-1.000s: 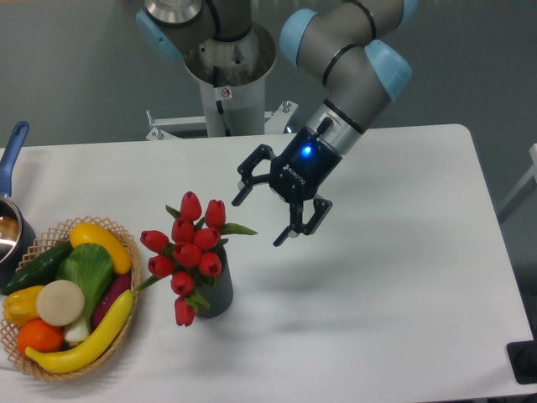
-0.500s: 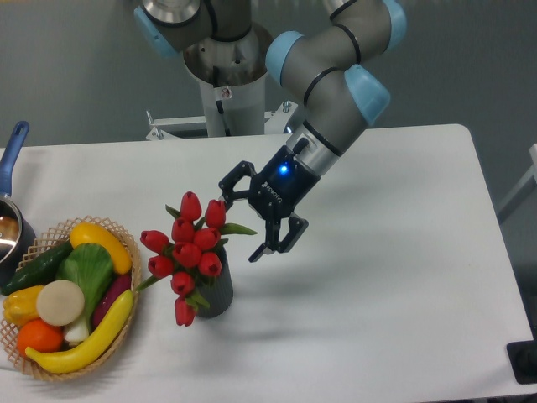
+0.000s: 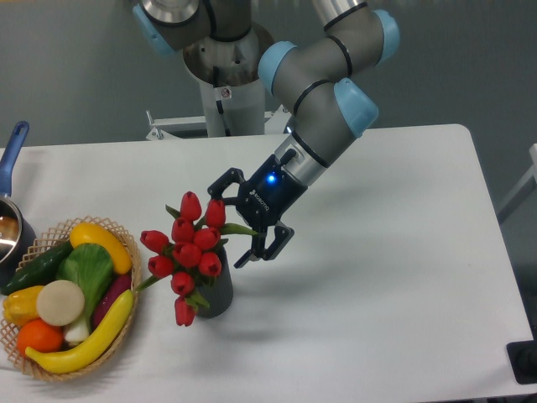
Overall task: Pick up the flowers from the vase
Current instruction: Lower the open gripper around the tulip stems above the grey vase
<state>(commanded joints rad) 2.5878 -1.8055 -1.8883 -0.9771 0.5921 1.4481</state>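
One black two-finger gripper (image 3: pixel 228 225) hangs with its jaws spread wide, just beside the upper right of the bunch of red tulip buds with green leaves (image 3: pixel 188 246); one finger is level with the topmost buds, the other lower right, below a leaf. That bunch stands in the small dark grey ribbed vase (image 3: pixel 216 291) on the white table (image 3: pixel 377 285). Well to the left sits a woven basket of vegetables (image 3: pixel 44 235).

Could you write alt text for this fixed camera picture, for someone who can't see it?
A robot arm's open hand hovers beside red tulips standing in a small dark vase on a white table. At left sits a wicker basket of vegetables.
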